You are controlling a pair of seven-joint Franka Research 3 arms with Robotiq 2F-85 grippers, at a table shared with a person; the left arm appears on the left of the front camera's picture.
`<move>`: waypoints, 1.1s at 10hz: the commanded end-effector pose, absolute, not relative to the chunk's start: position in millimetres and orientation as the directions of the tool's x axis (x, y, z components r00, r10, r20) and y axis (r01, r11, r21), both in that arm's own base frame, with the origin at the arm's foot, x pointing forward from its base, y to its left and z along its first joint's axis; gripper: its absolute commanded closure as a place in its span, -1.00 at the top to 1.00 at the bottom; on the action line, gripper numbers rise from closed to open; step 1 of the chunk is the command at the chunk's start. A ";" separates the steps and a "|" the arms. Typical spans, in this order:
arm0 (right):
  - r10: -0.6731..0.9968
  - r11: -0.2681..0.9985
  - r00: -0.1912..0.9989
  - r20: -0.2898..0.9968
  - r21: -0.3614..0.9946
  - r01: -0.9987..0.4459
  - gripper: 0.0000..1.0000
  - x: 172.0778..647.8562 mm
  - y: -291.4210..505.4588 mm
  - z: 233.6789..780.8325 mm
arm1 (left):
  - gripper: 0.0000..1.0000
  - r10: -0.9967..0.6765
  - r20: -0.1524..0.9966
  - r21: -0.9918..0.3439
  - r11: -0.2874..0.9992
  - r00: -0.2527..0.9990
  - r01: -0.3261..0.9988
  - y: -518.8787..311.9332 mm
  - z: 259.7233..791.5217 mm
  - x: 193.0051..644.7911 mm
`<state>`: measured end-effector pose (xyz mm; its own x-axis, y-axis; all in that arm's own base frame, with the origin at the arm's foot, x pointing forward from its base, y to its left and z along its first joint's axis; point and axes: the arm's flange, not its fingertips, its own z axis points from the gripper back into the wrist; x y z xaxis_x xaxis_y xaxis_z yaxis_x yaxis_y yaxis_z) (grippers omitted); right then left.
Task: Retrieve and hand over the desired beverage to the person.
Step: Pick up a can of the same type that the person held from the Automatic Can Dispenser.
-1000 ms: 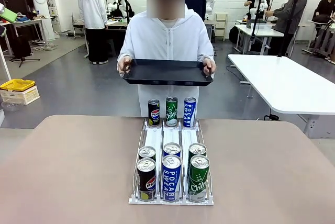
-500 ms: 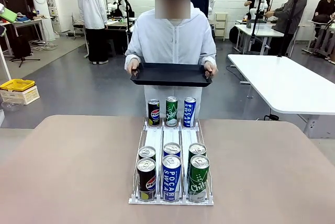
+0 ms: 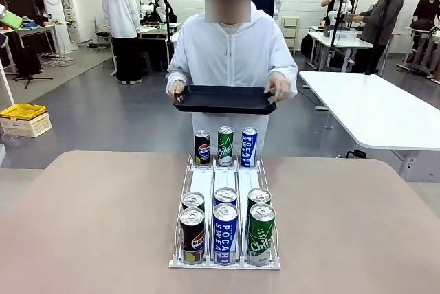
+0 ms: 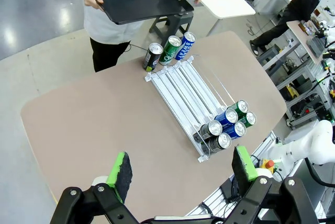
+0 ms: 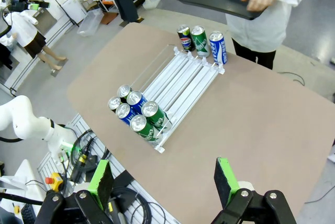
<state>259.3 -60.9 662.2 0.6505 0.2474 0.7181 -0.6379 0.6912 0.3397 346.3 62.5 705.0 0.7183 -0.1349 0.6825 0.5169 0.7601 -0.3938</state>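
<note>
We are hovering left gripper (image 4: pixel 181 156) and right gripper (image 5: pixel 163 164), jaws spread and empty, back from the upright cans (image 3: pixel 225 229) in the central rack (image 3: pixel 204 181), neither clearly nearer; desired can unclear, person (image 3: pixel 230 53) holding tray (image 3: pixel 223 98).

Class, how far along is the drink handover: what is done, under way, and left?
Done: nothing; the cans all sit at the rack. In hand: the person holds a black tray; left gripper and right gripper hang open above the table. Left: pick a can and hand it over.
</note>
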 end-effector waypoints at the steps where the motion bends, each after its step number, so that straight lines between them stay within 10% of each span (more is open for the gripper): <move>1: 0.250 0.676 0.642 0.725 0.344 -0.652 1.00 261.2 -59.5 662.8 | 1.00 -0.146 0.686 -0.387 0.756 0.713 0.528 63.1 706.0 346.0; 11: 0.250 0.676 0.642 0.725 0.344 -0.652 1.00 261.2 -59.5 662.8 | 1.00 -0.146 0.686 -0.387 0.756 0.713 0.528 63.1 706.0 346.0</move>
<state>259.3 -60.9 662.2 0.6504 0.2475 0.7181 -0.6379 0.6912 0.3396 346.3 62.5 705.0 0.7184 -0.1349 0.6824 0.5167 0.7603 -0.3937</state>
